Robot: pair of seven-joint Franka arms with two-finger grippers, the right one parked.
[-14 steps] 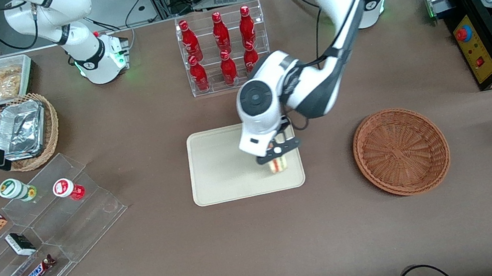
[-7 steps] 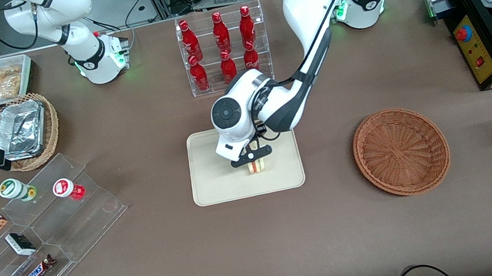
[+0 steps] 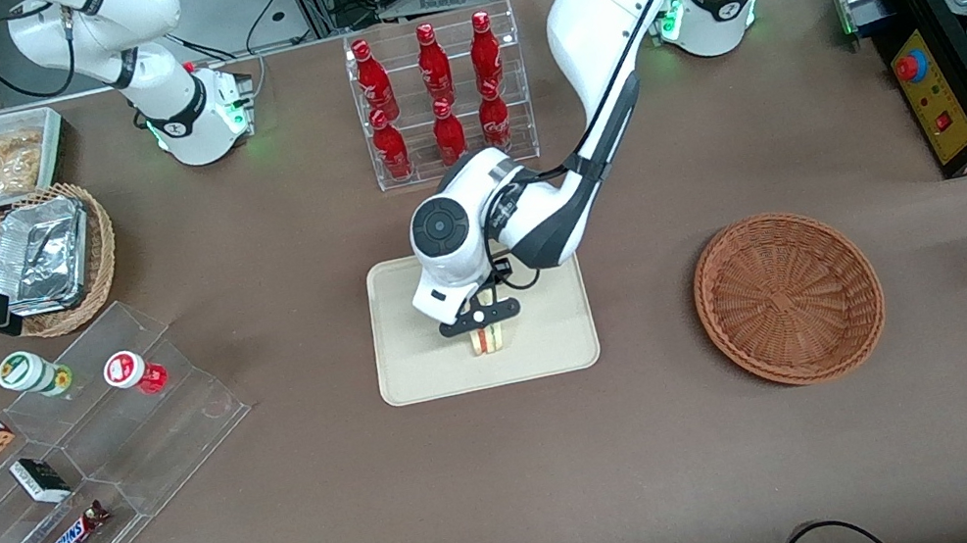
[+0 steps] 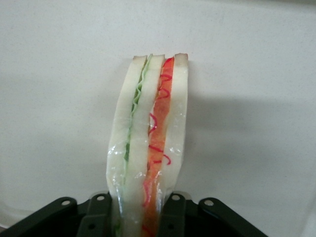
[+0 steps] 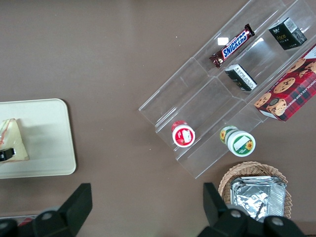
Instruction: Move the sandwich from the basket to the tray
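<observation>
Acrylic step rack (image 3: pixel 79 462) w/ snack bar, small boxes and two capped cups sits toward the parked arm's end of the table (image 3: pixel 521 484); the lighter wicker basket w/ foil trays (image 3: pixel 50 256) is farther from the front cam than the rack.

Tray (image 3: pixel 420 362) lies mid-table, long bare strip of cream surface on the parked-arm side. Hand (image 3: pixel 479 316) is over the tray's middle, closed on the sandwich (image 3: pixel 487 340), gripping it across the bread faces. Sandwich stands on edge, low over the tray; contact w/ the tray surface can't be told. In the left wrist view the sandwich (image 4: pixel 150 143) runs straight out between the black fingers (image 4: pixel 98 217), green and red layers showing, plain tray surface all round it. Room remains betw. sandwich and the tray's near rim.

Bottle rack (image 3: pixel 441 95) w/ red bottles stands farther from the cam than the tray, well apart.

Basket (image 3: pixel 788 297) sits toward the working arm's end, apart from the tray, brown table between. Black appliance (image 3: pixel 958 28) w/ steel pans at the table's edge past it.
</observation>
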